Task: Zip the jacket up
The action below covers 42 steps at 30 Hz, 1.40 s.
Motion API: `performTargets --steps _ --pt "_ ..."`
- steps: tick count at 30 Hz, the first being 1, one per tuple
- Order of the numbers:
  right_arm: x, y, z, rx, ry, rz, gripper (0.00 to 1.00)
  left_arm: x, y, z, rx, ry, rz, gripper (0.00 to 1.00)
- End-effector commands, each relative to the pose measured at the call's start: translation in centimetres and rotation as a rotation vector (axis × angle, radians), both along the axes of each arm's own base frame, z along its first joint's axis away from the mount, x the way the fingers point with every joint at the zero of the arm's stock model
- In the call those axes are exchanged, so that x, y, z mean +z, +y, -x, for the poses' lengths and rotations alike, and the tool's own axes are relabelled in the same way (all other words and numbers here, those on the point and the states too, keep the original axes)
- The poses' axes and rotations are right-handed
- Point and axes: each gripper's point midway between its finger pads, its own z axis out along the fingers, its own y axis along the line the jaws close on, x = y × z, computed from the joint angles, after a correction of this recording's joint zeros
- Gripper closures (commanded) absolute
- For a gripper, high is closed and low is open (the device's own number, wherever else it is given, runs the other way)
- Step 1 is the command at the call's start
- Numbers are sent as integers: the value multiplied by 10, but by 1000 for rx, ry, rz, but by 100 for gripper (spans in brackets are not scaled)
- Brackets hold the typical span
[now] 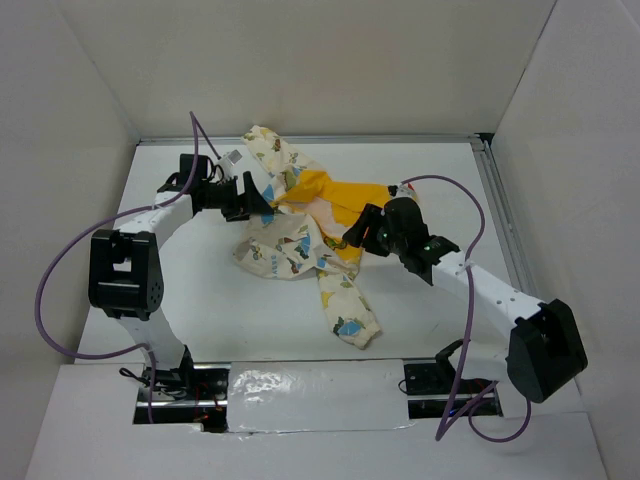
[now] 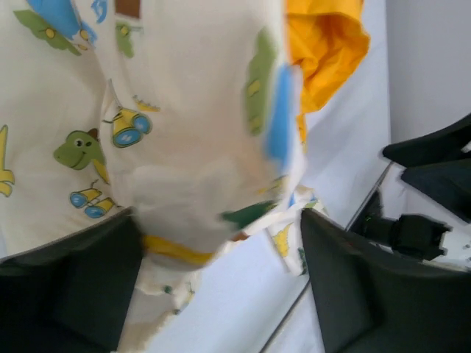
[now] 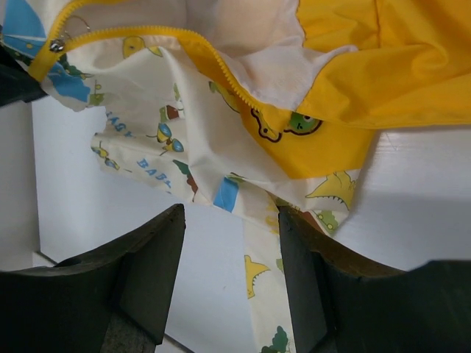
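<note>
Cream cartoon-print fabric jacket with yellow lining [image 1: 300, 240] lies crumpled mid-tabletop [image 1: 200, 300]. Both your arms reach inward, low. Your left fingers [image 2: 368, 294] stand wide, loose cloth between them; your right fingers [image 3: 140, 279] hover parted, empty.

The jacket [image 1: 290, 245] lies on the table [image 1: 210, 305] (toward its back).

This is looking like a robotics lab test cell. Plain white panels [image 1: 340, 60] are walling in a white worktop [image 1: 200, 310]. A left arm [image 1: 125, 270] and a right arm [image 1: 490, 290] are sitting bolted at its near edge. Purple cables [image 1: 40, 295] are looping off them, shiny tape [image 1: 300, 385] is covering the front lip, and a metal rail [image 1: 500, 205] is running along the right side.
</note>
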Motion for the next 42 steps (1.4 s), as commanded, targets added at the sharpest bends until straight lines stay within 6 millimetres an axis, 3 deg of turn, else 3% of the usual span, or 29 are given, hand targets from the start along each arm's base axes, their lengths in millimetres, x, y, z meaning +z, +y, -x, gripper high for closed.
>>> performTargets --steps 1,4,12,15,16,17,18,19,20,22,24,28,29,32,35,38,42 --pt "20 19 -12 65 -50 -50 39 35 -3 -5 -49 -152 34 1" --pt "12 24 -15 74 -25 -47 39 42 -11 -11 -80 -184 66 1" --pt "14 25 -21 56 -34 -48 38 31 -37 -26 -129 -159 73 1" --pt "12 21 -27 21 -22 -63 38 39 -56 -30 -166 -176 81 12" --pt "13 21 -28 17 -25 -74 39 40 -63 -31 -175 -184 73 18" --pt "13 21 -29 9 -27 -93 38 52 -77 -34 -201 -219 72 31" --pt "15 18 -30 0 -29 -105 38 49 -82 -36 -207 -205 62 43" --pt "16 14 -32 -14 -28 -116 38 52 -95 -34 -237 -215 56 62" --pt "15 12 -32 -19 -23 -121 38 62 -103 -40 -253 -238 60 70" --pt "15 4 -34 -39 -24 -124 38 73 -118 -33 -304 -234 78 100" --pt "25 1 -42 -49 -62 -146 38 98 -131 -28 -366 -292 114 100" --pt "40 -6 -55 -47 -132 -198 38 145 -161 15 -547 -433 189 100" --pt "42 -11 -59 -56 -146 -205 38 163 -163 30 -608 -472 226 100" --pt "51 -20 -70 -67 -213 -208 39 186 -162 57 -683 -506 262 100" --pt "52 -33 -84 -104 -274 -158 38 195 -156 74 -721 -545 281 100" --pt "56 -30 -95 -58 -318 -121 38 200 -153 81 -719 -560 279 100" --pt "53 5 -83 192 -368 -152 38 205 -150 82 -724 -578 288 100"
